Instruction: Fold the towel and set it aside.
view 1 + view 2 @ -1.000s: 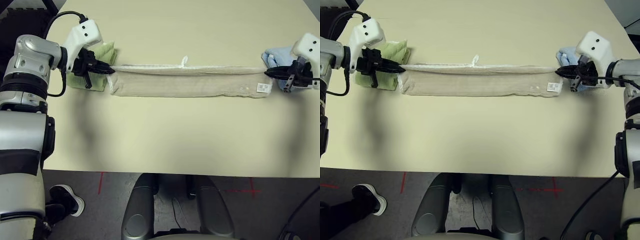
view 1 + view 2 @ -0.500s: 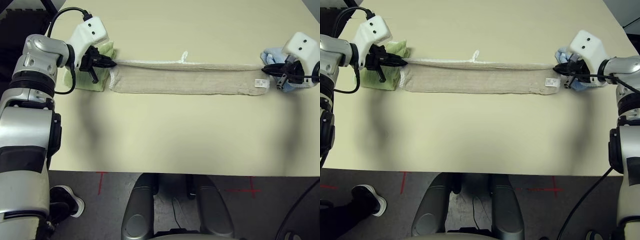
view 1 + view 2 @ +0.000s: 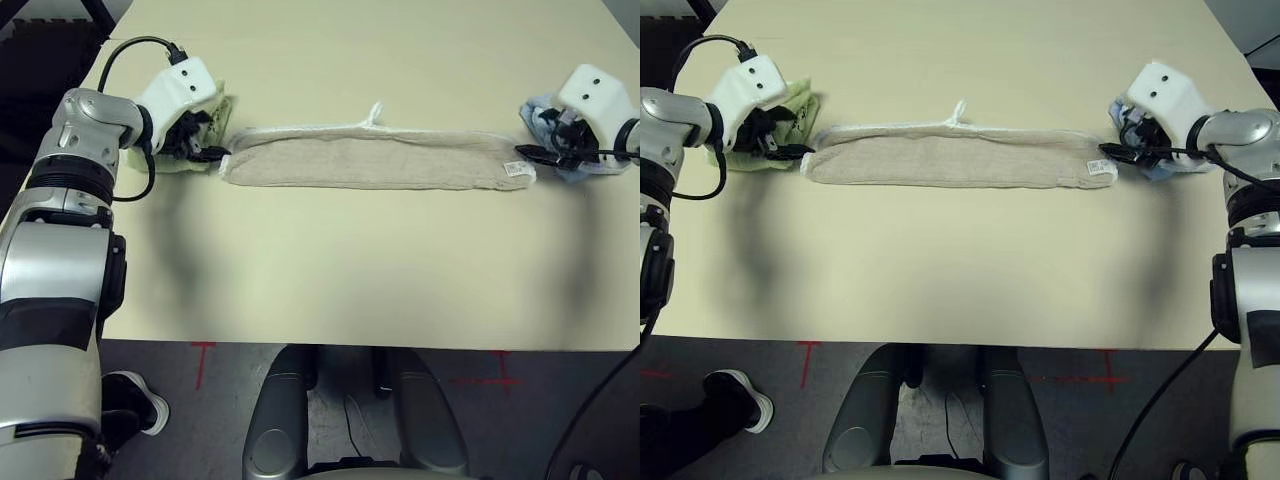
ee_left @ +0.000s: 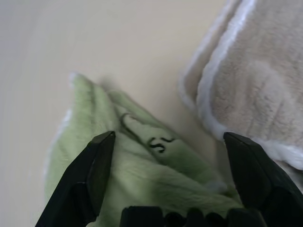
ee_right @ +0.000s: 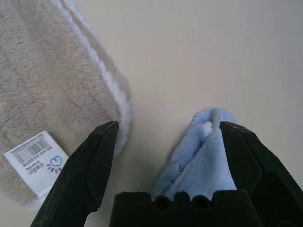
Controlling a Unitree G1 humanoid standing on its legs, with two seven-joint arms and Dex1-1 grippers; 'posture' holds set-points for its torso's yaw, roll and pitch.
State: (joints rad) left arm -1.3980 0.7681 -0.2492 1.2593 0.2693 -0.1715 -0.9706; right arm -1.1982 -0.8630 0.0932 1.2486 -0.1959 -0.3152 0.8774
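Beige terry towel with white stitched edging [image 3: 375,160], folded into a long strip, on the cream worktop [image 3: 350,260] between two released claws.
The strip runs lengthwise along the worktop's near edge but well apart from it, its small white loop [image 3: 374,114] pointing to the far edge and its white label [image 5: 38,161] at the end towards the right edge. The black left claw [image 4: 169,135] stands wide open over a crumpled light green towel [image 4: 142,165]; the black right claw [image 5: 169,124], also spread, is above a light blue towel [image 5: 201,156].
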